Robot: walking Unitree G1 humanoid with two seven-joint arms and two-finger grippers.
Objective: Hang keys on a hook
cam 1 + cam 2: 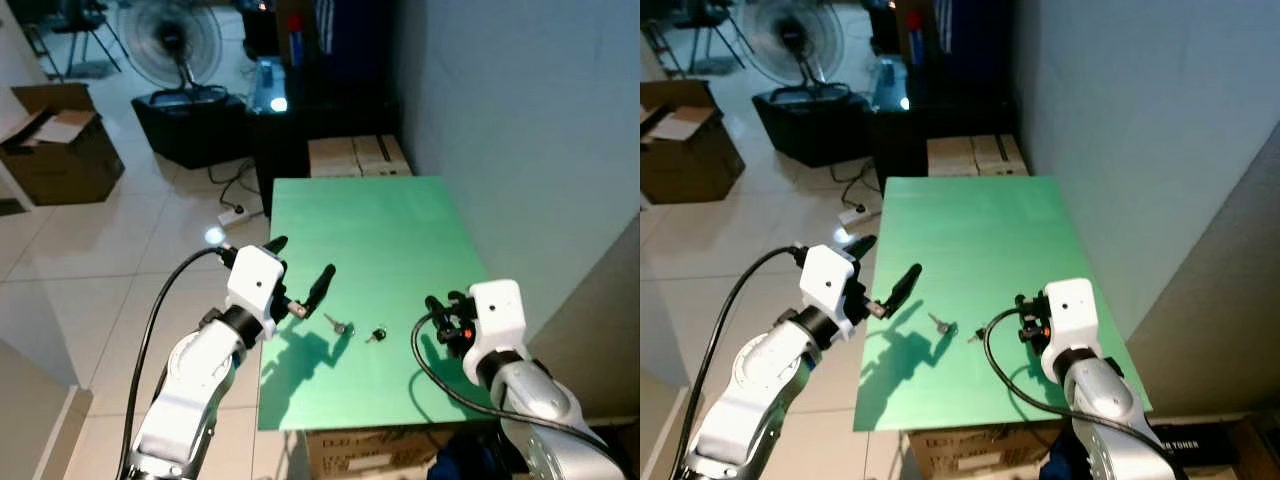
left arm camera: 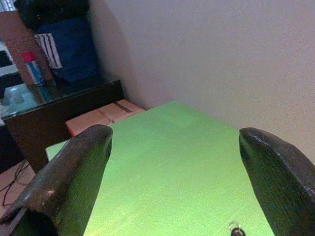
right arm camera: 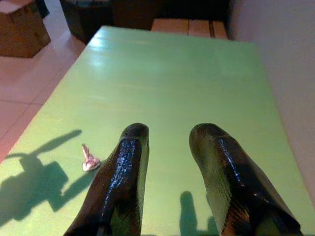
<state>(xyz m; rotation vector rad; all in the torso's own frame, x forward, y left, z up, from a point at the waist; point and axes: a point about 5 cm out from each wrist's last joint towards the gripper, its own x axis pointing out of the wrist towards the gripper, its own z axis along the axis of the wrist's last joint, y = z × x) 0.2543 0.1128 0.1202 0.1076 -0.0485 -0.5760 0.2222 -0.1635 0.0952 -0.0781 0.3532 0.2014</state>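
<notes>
Two small keys lie on the green table near its front edge: one silver key and a darker one just right of it. My left gripper hovers open above the table's left edge, left of and slightly behind the keys, with nothing between its fingers. The left wrist view catches a key at its bottom edge. My right gripper is well above the table to the right of the keys, its fingers apart and empty, with the silver key to one side.
A grey wall runs along the table's right side. Cardboard boxes and a dark cabinet stand behind the far edge. On the tiled floor to the left are a fan, an open cardboard box and a power strip.
</notes>
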